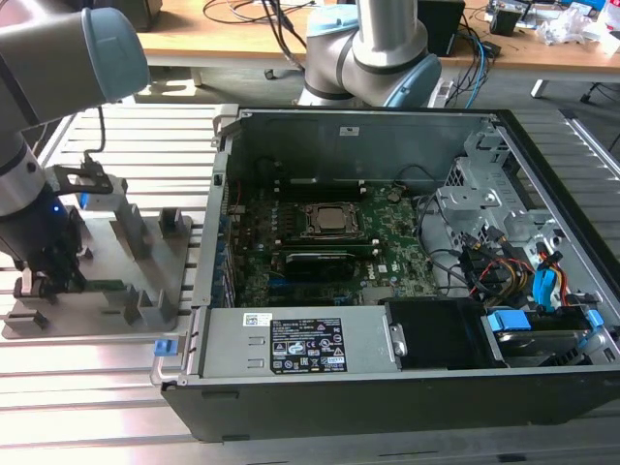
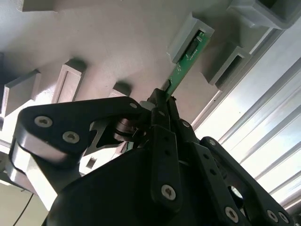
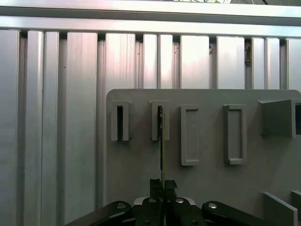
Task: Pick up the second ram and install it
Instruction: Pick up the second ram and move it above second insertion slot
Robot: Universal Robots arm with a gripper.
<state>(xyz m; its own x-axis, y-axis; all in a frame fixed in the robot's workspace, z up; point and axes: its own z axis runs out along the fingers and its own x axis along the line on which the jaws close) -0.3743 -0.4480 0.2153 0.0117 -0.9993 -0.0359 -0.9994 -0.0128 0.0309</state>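
Exterior view, lower left of the frame: my gripper (image 1: 44, 276) stands over the grey holder tray (image 1: 87, 312), which lies on the slatted metal table (image 1: 97, 397) at the exterior view's left of the open computer case (image 1: 368, 126).

Both wrist views: my fingers are clenched on the second ram (image 2: 186, 63), a thin green stick seen edge-on in the first wrist view (image 3: 162, 150). Its far end sits in a raised slot (image 2: 188, 35) of the tray, so it lies well apart from the motherboard (image 1: 397, 257) and processor socket (image 1: 332, 220) inside the case.

Writing: a black label (image 1: 310, 347) with white print and a small white sticker (image 1: 257, 319) lie on the metal cover along the case's near edge, lower centre of the exterior view. Their text is too small for me to read.
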